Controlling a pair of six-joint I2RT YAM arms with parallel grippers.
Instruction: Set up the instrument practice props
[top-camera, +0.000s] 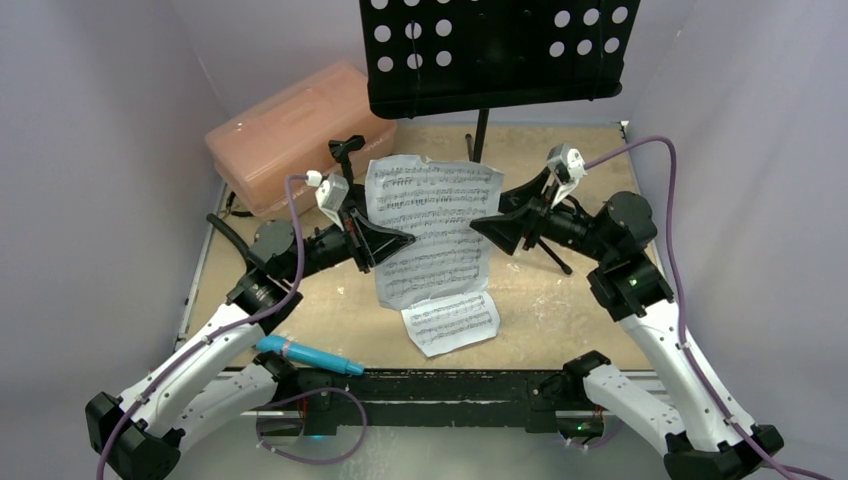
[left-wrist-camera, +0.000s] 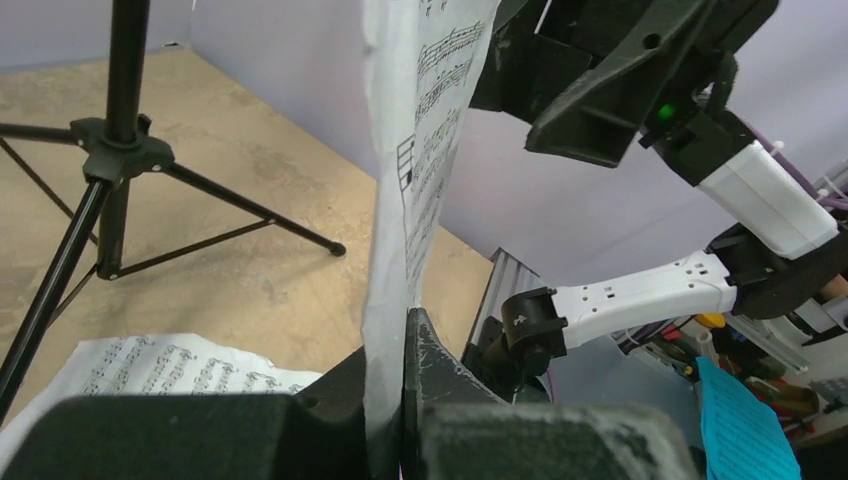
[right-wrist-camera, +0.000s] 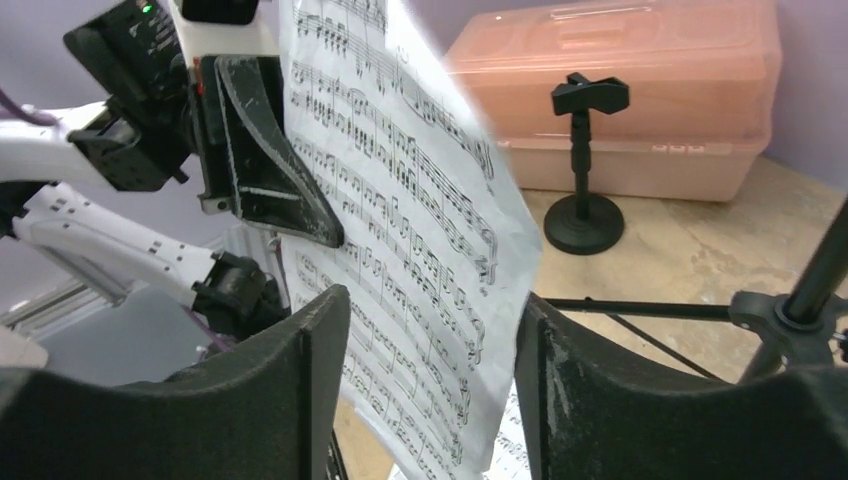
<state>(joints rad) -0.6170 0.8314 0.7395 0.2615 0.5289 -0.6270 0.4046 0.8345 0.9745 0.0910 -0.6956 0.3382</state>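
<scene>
One white sheet-music page (top-camera: 432, 225) hangs upright in the air in front of the black music stand (top-camera: 500, 50). My left gripper (top-camera: 398, 241) is shut on its left edge; in the left wrist view the page (left-wrist-camera: 415, 150) is pinched between the two fingers of that gripper (left-wrist-camera: 405, 335). My right gripper (top-camera: 482, 228) is open, its jaws standing apart on either side of the page's right edge (right-wrist-camera: 420, 260) without pressing it. A second page (top-camera: 452, 322) lies flat on the table. The mic stand (top-camera: 346, 150) stands at the back left. The cyan microphone (top-camera: 305, 355) lies near the front edge.
A pink translucent box (top-camera: 295, 135) sits at the back left, right behind the mic stand (right-wrist-camera: 585, 160). The music stand's tripod legs (left-wrist-camera: 120, 150) spread over the table behind the held page. Grey walls close in both sides.
</scene>
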